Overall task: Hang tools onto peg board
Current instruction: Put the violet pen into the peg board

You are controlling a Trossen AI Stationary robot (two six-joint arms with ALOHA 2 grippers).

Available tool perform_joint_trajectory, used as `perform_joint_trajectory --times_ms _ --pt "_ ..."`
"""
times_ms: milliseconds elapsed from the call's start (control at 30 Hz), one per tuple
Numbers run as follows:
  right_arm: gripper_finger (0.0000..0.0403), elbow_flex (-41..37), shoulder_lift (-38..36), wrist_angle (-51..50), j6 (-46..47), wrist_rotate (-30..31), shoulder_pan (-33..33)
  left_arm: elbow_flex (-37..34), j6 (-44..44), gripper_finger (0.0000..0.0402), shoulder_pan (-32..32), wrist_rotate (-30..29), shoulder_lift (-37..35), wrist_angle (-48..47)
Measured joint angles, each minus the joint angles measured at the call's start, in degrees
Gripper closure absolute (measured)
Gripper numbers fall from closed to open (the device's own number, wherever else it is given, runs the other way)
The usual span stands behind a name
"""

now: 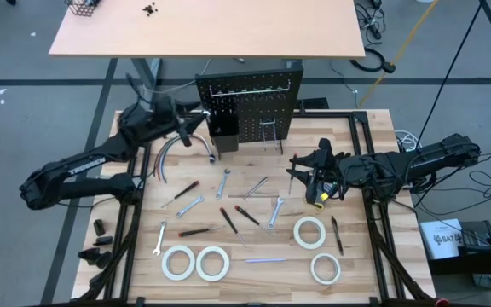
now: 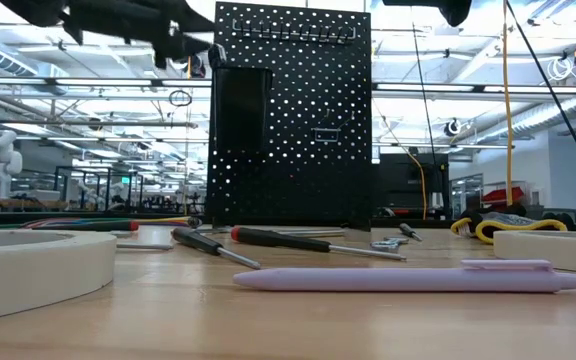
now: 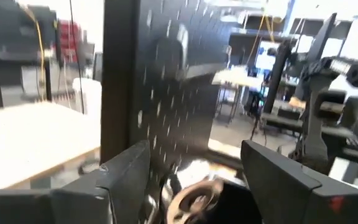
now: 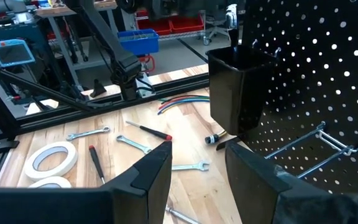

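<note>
The black peg board (image 1: 250, 107) stands upright at the table's far middle, with a black bin (image 4: 241, 87) and wire hooks (image 4: 319, 146) on its front. My left gripper (image 1: 196, 118) is at the board's left edge, above the bin, open and empty near a ratchet with a round silver head (image 3: 191, 199). My right gripper (image 1: 298, 166) hovers open and empty over the table, in front of the board's right part. Silver wrenches (image 1: 191, 205), screwdrivers (image 1: 228, 219) and white tape rolls (image 1: 309, 231) lie flat on the tabletop. My left gripper has nothing between its two fingers. The fingers lie about level and come from the table's left. The ratchet is clear of the table, and its silver end (image 4: 232, 17) shows above the bin's rim.
Curved cables (image 1: 164, 158) lie left of the board's foot. A black-and-yellow object (image 1: 320, 198) is beside my right gripper. A pale pen (image 2: 408, 278) lies near the front edge. A second table (image 1: 203, 26) stands behind the board.
</note>
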Motion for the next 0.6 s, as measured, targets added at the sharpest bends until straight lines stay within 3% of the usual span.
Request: perform_joint_trajectory --times_ms 400,600 --pt "0.0259 0.0 0.0 10.2 -3.5 -0.2 0.0 0.0 -1.3 0.0146 1.7 -4.0 -15.7 -10.7" --pt "0.0259 0.0 0.0 15.8 -3.1 -0.2 0.0 0.0 -12.3 0.0146 0.6 8.8 -20.4 -17.0"
